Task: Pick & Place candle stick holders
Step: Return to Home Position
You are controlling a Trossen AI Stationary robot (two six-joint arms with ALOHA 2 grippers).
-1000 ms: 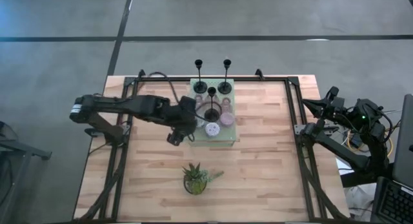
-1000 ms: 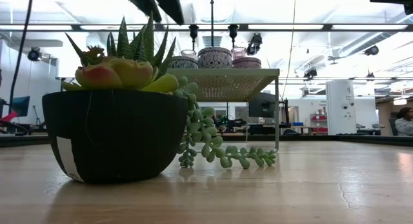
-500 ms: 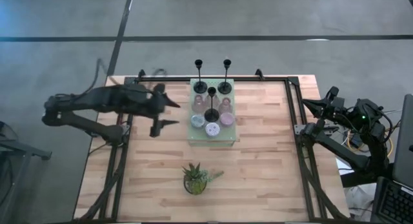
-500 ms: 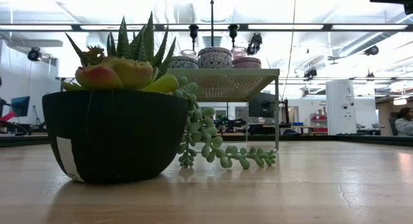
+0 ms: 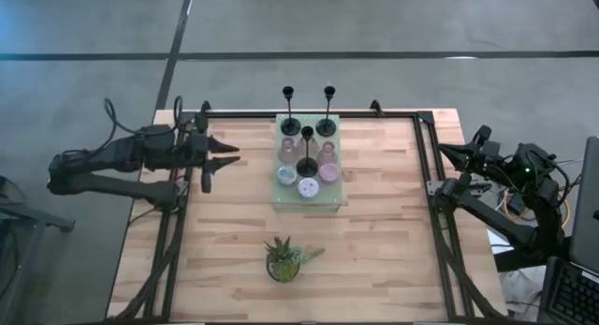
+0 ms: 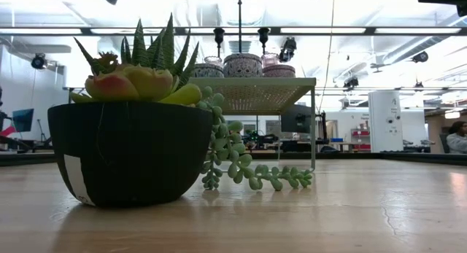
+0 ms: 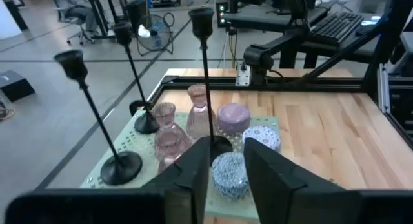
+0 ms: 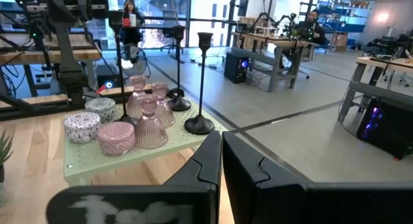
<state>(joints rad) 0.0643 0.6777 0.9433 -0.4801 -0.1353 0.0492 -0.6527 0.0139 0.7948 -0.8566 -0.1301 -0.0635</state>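
Three tall slim black candle stick holders stand by their disc bases on a pale green perforated stand [image 5: 281, 196]: two at its far edge [image 5: 290, 126] [image 5: 326, 126] and one in the middle [image 5: 306, 166]. Squat pastel cups [image 5: 308, 187] and pink glass holders [image 7: 166, 132] stand around the middle stem [image 7: 204, 75]. My left gripper [image 5: 223, 159] is open and empty over the table's left part, pointing at the stand; it also shows in its wrist view [image 7: 226, 175]. My right gripper [image 8: 221, 161] is shut and empty at the right edge [image 5: 449, 155].
A small green potted plant [image 5: 284, 259] stands on the table near its front edge and fills the low view's left side [image 6: 128, 151]. Black frame rails run along the table's left [image 5: 178, 222] and right [image 5: 432, 222] sides. Bare wood lies between the stand and each arm.
My left gripper has drawn back from the green stand's left side toward the table's left edge, holding nothing. The candle stick holders and cups stand where they were.
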